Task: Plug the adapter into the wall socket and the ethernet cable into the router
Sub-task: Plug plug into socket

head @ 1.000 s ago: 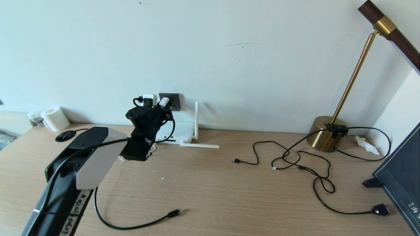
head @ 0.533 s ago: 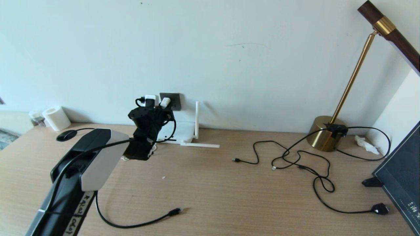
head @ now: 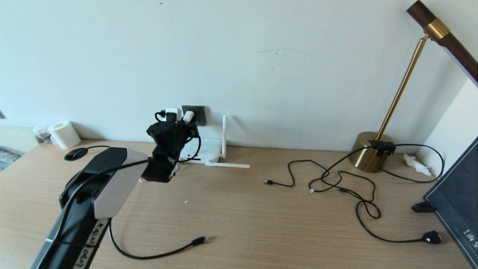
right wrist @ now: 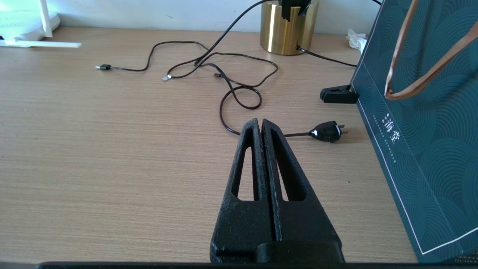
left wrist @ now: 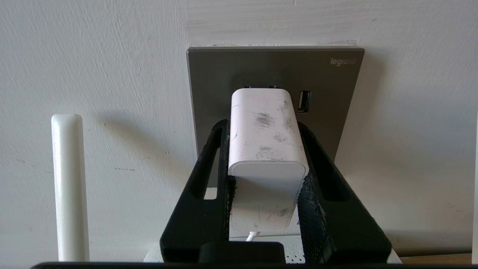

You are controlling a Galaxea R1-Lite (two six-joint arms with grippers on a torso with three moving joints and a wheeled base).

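Note:
My left gripper (left wrist: 263,125) is shut on the white adapter (left wrist: 267,134), one finger on each side. The adapter's far end sits against the dark grey wall socket (left wrist: 276,69); its pins are hidden. A thin white cord leaves its near end. In the head view the left gripper (head: 183,121) holds the adapter (head: 188,116) at the wall socket (head: 199,114), above the white router (head: 205,147). The ethernet cable lies loose on the table, its plug (head: 200,240) near the front. My right gripper (right wrist: 260,125) hovers shut and empty over the table, out of the head view.
One router antenna (head: 223,134) stands upright and another (head: 227,165) lies flat. Thin black cables (head: 336,183) sprawl at the right beside a brass lamp base (head: 368,151). A dark teal bag (head: 455,201) stands at the right edge and a paper roll (head: 63,134) at the far left.
My left arm has edged forward toward the wall, bringing the adapter a little closer onto the socket. The grip is unchanged, and the cables have not moved.

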